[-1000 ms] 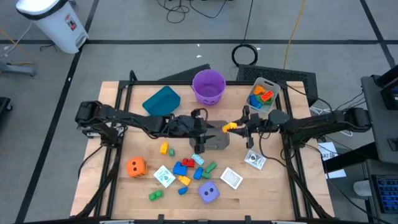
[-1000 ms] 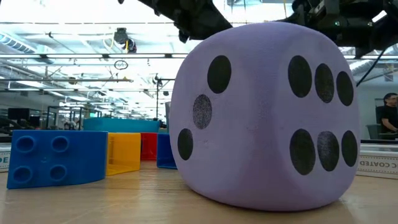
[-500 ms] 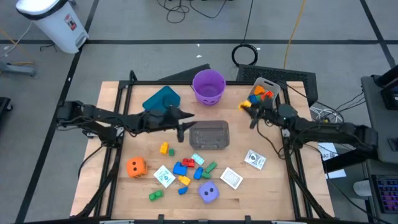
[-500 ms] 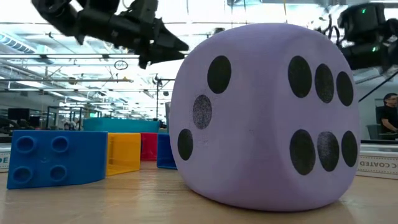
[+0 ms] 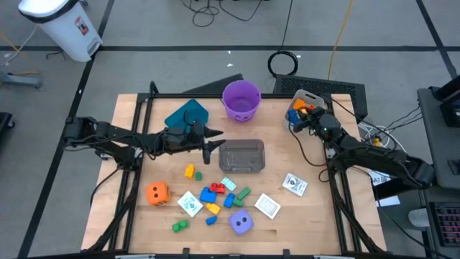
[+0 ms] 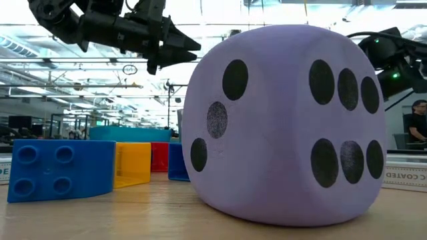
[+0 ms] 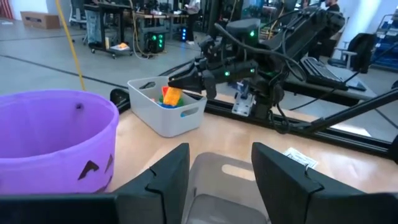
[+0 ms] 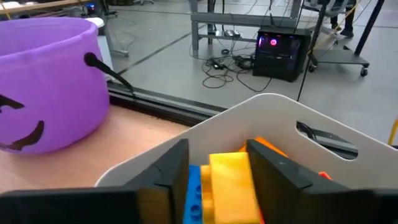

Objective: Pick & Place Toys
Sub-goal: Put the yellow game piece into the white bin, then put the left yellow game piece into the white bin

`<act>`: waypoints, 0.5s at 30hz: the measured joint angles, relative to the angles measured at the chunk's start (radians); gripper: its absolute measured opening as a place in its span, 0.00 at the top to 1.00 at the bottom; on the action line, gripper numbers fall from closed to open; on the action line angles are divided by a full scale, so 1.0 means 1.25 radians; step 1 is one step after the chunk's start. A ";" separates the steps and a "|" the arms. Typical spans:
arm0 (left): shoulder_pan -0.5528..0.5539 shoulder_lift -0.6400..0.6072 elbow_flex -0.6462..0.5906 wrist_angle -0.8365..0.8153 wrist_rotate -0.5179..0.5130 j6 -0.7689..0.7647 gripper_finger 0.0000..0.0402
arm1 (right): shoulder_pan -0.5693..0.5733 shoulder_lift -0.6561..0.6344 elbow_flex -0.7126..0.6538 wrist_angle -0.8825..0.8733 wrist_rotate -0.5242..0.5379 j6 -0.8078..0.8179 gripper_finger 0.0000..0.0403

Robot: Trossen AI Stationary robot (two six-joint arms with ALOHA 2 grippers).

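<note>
The right claw [image 8: 214,165] hangs over the white tub [image 8: 273,118] at the desk's far right corner, its fingers parted around a yellow block [image 8: 233,180] lying among others inside. The left claw [image 7: 214,165] hovers open, empty, mid-desk.

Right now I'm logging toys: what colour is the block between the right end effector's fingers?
Yellow block, clearest in the right wrist view.

Overhead, table-level behind purple die [image 6: 287,127], both wrists facing bucket [image 7: 53,140].
</note>
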 joint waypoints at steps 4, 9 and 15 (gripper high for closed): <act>0.000 0.000 0.000 0.000 0.000 0.000 0.55 | 0.000 0.000 0.000 -0.001 -0.001 0.000 0.54; -0.001 0.000 0.000 -0.003 0.000 -0.005 0.55 | 0.011 -0.007 0.000 0.011 -0.004 -0.002 0.40; -0.003 0.000 0.000 -0.008 0.002 -0.028 0.55 | 0.070 -0.037 0.000 0.080 -0.154 -0.029 0.32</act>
